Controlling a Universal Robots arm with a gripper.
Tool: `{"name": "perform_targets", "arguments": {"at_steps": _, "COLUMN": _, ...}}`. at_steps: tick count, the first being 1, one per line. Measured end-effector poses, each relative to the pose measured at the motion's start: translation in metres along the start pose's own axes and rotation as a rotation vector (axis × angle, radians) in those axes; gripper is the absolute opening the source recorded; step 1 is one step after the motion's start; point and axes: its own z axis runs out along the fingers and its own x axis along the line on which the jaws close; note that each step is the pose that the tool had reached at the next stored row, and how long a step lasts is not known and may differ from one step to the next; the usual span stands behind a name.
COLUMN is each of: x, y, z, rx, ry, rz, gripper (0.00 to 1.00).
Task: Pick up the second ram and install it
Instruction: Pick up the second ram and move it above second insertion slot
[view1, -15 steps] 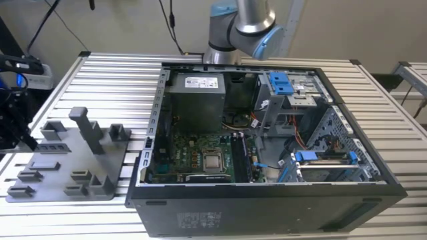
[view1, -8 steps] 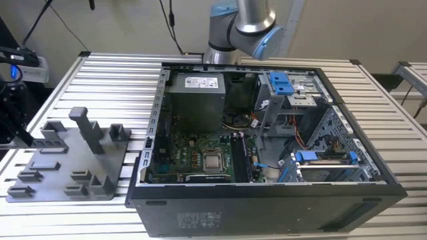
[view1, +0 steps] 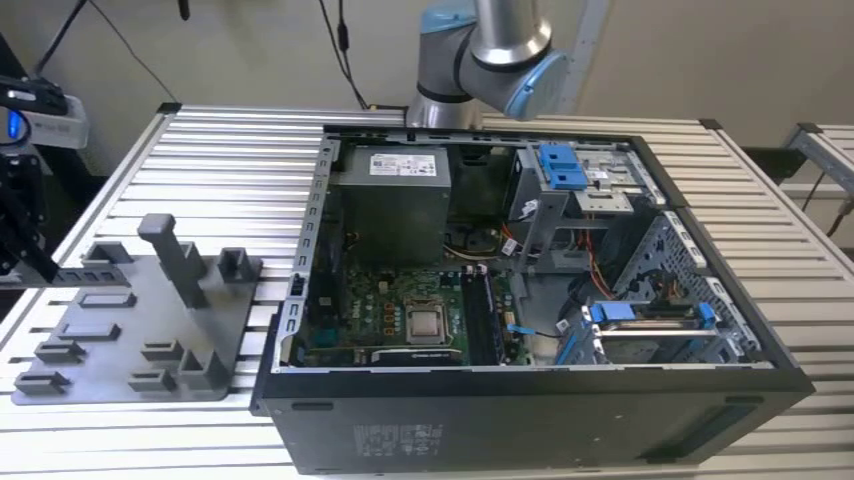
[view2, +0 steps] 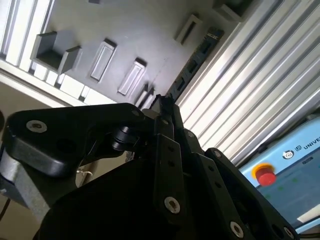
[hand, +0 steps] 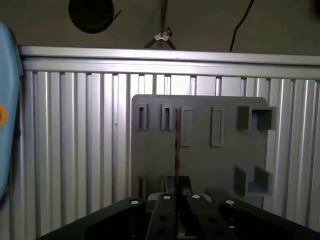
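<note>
– As I look through the first wrist view, the gripper (hand: 176, 186) is clamped on the second ram (hand: 176, 145), which shows edge-on as one thin line between the fingertips.
– Why edge-on?
– My guess: pinched across its flat faces, its contact edge is left free for a slot. In the second wrist view it reaches past the fingertips, above the grey tray (view2: 120, 27) and the slatted table (view2: 255, 90).
– And the computer?
– Well apart, toward the exterior view's right: the open case (view1: 534, 405) lies on its side, motherboard (view1: 387, 300) facing up, likely so a stick drops in from above.
</note>
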Motion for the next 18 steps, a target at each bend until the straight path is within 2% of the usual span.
{"name": "perform_targets", "arguments": {"at_steps": 18, "x": -0.0014, "y": 0.0001, "z": -0.0328, "rx": 0.0, "ry": -0.0002, "rz": 0.0, "gripper": 0.14}}
